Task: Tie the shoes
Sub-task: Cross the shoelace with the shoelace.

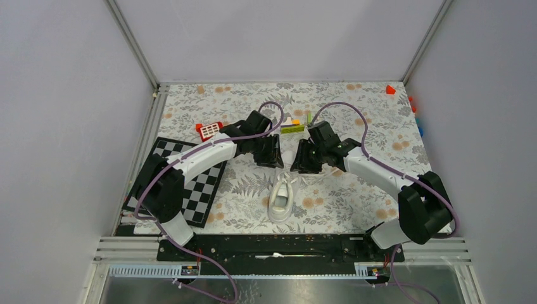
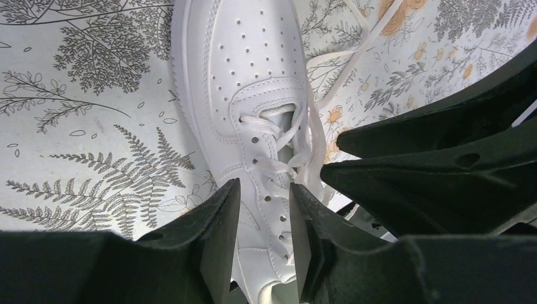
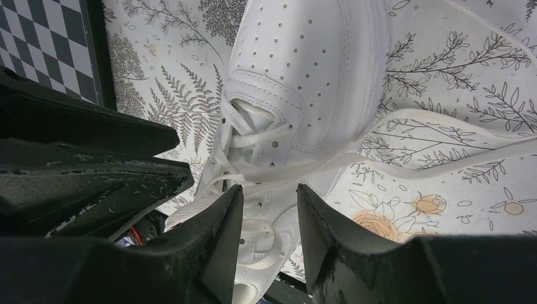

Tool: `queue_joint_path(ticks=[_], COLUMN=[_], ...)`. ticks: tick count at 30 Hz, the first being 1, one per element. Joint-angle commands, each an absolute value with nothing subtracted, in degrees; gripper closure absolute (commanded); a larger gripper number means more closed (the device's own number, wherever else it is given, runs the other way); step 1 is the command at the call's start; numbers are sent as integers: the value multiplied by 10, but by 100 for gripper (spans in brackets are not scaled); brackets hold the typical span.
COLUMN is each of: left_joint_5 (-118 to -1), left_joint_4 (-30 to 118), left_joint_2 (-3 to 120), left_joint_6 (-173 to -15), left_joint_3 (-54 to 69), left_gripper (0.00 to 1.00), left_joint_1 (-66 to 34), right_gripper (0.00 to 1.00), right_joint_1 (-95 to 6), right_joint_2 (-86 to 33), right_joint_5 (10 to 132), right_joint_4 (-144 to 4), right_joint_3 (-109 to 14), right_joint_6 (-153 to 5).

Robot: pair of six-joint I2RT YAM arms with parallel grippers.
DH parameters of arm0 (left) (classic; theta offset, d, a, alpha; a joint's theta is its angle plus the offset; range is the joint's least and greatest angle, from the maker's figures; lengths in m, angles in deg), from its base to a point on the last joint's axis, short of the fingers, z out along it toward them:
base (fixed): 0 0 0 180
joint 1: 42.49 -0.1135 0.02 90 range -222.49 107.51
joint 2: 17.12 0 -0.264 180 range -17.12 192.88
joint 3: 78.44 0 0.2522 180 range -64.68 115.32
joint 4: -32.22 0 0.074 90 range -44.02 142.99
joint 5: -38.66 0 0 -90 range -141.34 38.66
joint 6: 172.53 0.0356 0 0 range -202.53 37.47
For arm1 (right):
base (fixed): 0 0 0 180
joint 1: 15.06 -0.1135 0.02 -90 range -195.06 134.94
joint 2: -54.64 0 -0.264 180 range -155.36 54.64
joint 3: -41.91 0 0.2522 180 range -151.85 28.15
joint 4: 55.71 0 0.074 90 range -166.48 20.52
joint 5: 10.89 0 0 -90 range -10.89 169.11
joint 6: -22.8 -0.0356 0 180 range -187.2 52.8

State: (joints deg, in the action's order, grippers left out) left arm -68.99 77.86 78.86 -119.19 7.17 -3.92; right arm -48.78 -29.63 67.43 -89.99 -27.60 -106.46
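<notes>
Floral-print tabletop enclosed by pale walls, seen from above and from both wrists. A white sneaker lies at the middle, close to the arm bases, apparently heel toward them. Its far end is covered in the top view by the two hands, and in both wrist views the heel is cut off behind the fingers and the lower frame edge. The laces cross the eyelets and their loose ends trail onto the tabletop beside the toe. Where each end stops cannot be traced. Both arms reach forward and bend inward, so the hands meet side by side over the sneaker, fingers pointing down at the lacing. The left hand is released, its fingers parted over the eyelet rows. The right hand is likewise released, fingers parted, with one lace running across just beyond the tips. Whether either hand touches a lace cannot be told. Each wrist view is partly filled by the other hand's black body. A checkerboard lies under the left arm, partly hidden by it. A red toy and small blocks sit beyond the hands, too small to identify.
</notes>
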Motion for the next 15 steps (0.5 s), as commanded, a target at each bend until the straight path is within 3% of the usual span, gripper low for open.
queue_joint_path(ticks=[1, 15], left_joint_5=[-661, -730], left_joint_4=[782, 783], left_joint_2=[781, 801], left_joint_6=[-1188, -1168], left_joint_3=[81, 103], left_gripper=[63, 63], left_joint_1=[-39, -27], right_gripper=[55, 54], right_joint_1=[-490, -490], right_joint_2=[-297, -270], right_joint_5=[665, 692], right_joint_4=[-904, -907], right_joint_3=[-299, -282], right_joint_6=[-1057, -1066])
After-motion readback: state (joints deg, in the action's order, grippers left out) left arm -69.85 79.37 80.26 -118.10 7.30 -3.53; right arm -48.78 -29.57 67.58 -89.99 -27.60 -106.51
